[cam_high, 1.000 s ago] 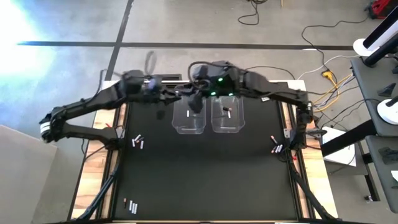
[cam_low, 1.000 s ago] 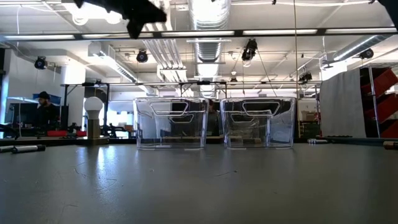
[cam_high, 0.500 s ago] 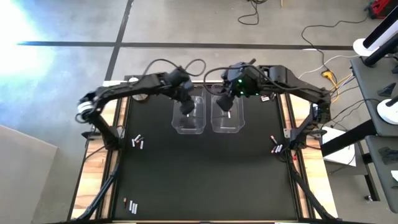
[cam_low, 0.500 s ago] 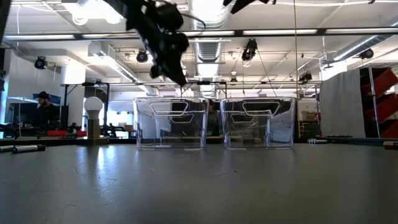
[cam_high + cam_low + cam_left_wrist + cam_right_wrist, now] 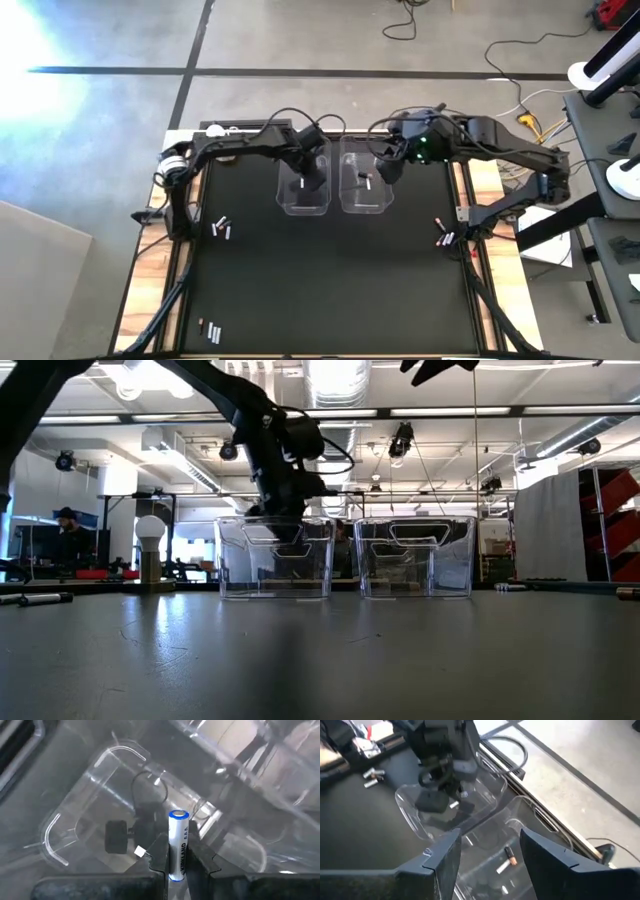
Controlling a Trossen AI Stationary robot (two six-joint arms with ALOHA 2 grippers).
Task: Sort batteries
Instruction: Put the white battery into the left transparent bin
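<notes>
My left gripper [image 5: 306, 177] is shut on a silvery-white battery [image 5: 178, 842] with a blue end. It hangs inside the top of the left clear bin [image 5: 303, 192], as the low view shows [image 5: 285, 515]. My right gripper [image 5: 490, 855] is open and holds nothing. It hovers high above the right clear bin [image 5: 365, 190], near that bin's right wall [image 5: 386, 167]. On the right bin's floor lie a dark battery [image 5: 510, 854] and a silvery-white one [image 5: 502, 866]. Loose batteries lie on the mat at the left [image 5: 222, 228], right [image 5: 443, 238] and near left [image 5: 210, 330]. My left gripper pinches the silvery-white battery by its lower half [image 5: 177, 862] between the two fingers, which lie along it. The blue-capped end [image 5: 178, 815] sticks out past the fingertips. The battery is lifted clear, pointing down into the left bin.
The two bins stand side by side at the far middle of the black mat [image 5: 330, 290]. A brass-coloured post with a white ball [image 5: 150, 550] stands at the far left. Cables run along the far edge [image 5: 300, 112]. A person [image 5: 68, 535] shows in the room beyond.
My left gripper has come down from high above the left bin into its top, still carrying the battery. My right gripper has moved rightward from over the left bin to the right bin's right side.
</notes>
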